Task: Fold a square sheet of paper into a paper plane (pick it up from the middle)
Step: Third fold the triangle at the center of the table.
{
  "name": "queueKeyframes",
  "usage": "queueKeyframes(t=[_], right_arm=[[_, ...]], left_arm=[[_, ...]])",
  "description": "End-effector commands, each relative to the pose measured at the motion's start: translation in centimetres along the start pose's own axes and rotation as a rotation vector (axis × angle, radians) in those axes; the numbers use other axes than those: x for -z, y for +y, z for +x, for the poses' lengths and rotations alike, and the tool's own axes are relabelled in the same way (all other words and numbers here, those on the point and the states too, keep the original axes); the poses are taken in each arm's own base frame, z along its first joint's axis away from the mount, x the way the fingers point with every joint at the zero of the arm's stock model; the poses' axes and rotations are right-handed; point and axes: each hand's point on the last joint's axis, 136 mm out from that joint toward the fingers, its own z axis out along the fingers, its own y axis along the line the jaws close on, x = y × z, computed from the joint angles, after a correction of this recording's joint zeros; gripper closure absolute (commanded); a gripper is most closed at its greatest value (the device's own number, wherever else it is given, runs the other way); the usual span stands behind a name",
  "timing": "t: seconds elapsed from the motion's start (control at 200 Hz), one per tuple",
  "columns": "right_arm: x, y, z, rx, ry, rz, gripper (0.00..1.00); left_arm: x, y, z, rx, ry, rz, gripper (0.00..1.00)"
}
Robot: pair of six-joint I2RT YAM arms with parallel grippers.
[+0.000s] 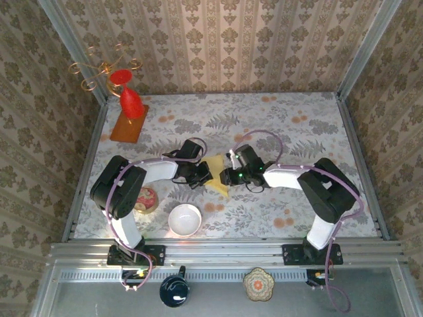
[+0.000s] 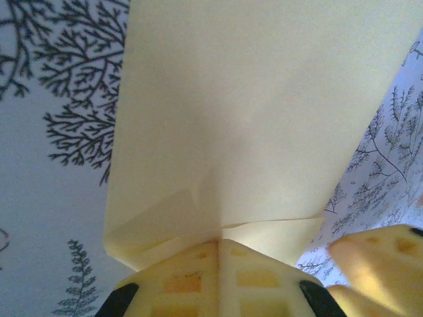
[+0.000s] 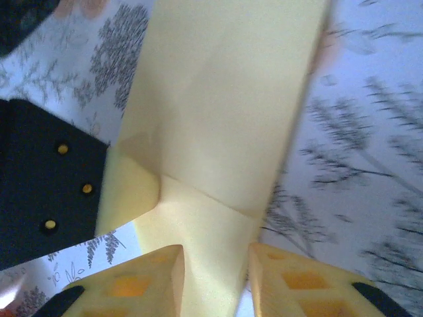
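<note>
Colour check:
- paper plane (image 1: 218, 173): pale yellow, plain.
- tablecloth (image 1: 297, 132): white w/ grey fern + orange flower print.
- walls (image 1: 218, 46): beige damask patt.
- bowl (image 1: 184, 219): white.
- vase (image 1: 130, 100): red, on orange-brown board (image 1: 127, 127).
- left gripper (image 2: 220, 244): yellow, orange insets.
- left arm (image 1: 155, 170): white/blk.

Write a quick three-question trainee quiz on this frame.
1. True or false: the left end effector is shut on the pale yellow folded paper.
2. The round white bowl sits: A) by the near edge of the floral-patterned table; B) on the orange-brown board; C) in the far right corner.
3. Fill in: the right end effector has its jaws ____, with the paper between them.
Key: 1 true; 2 A; 3 open.
</note>
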Motion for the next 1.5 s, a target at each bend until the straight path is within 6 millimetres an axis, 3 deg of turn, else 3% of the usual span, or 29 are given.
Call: queueKeyframes(t=[0.0,0.27,0.51,0.675,1.09,1.495], right_arm=[[1.9,0.2,-0.3,-0.116,0.01,-0.034,0.65],[3.7,2.7,0.8,-0.113,0.053,-0.118,0.7],[1.8,4.8,3.4,-0.074,0.162,-0.139,0.88],[0.3,5.7,4.2,-0.061,0.208,-0.157,0.91],[-1.4,3.9,4.9,-0.071,0.241,-0.079,0.92],[-1.2,3.2,4.8,-0.08,0.229,-0.067,0.92]], left_arm=[[-1.3,4.0,0.5,0.051,0.018,-0.123,0.95],[-1.1,3.3,0.3,0.038,0.013,-0.107,0.95],[-1.1,3.0,0.2,0.027,0.014,-0.105,0.95],[-1.1,3.0,0.3,0.025,0.018,-0.105,0.95],[-1.3,3.2,0.3,0.022,0.026,-0.117,0.95],[-1.3,3.4,0.4,0.016,0.033,-0.127,0.95]])
